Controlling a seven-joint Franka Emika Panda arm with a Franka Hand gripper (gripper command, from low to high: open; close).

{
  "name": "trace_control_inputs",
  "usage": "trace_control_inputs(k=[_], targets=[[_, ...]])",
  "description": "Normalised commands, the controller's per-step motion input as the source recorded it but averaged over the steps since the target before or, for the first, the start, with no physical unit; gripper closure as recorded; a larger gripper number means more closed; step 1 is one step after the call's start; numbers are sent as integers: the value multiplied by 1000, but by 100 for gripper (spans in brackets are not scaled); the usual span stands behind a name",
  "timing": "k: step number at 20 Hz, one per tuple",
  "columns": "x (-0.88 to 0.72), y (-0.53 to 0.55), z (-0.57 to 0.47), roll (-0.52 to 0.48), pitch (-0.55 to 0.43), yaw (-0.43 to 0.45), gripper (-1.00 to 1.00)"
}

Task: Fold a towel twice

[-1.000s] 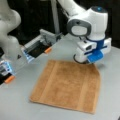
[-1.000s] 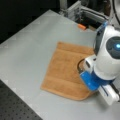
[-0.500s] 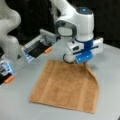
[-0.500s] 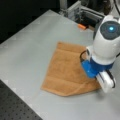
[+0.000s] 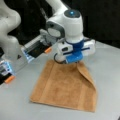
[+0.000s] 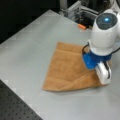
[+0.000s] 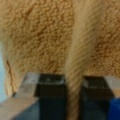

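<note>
Terry towel corner in tool

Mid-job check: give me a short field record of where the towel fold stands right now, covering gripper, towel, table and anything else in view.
gripper: shut on the towel, a pinched edge running up between the jaws in the wrist view
towel: orange-brown, mostly flat; the corner at a front view's upper right is lifted off the table
fold state: no fold completed; raised edge slopes down to the flat part
table: grey, towel lies on it
other: second white arm at a front view's left, not touching the towel
</note>
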Motion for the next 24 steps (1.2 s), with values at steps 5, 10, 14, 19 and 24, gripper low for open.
trace_control_inputs(k=[5,10,14,19,24], targets=[[-559,-318,156,31,19,96,100],[-497,-119,180,65,78,64,100],[-276,45,-62,101,62,-100,100],[-267,-8,-137,92,44,-204,100],[-387,-91,-164,87,6,-197,100]])
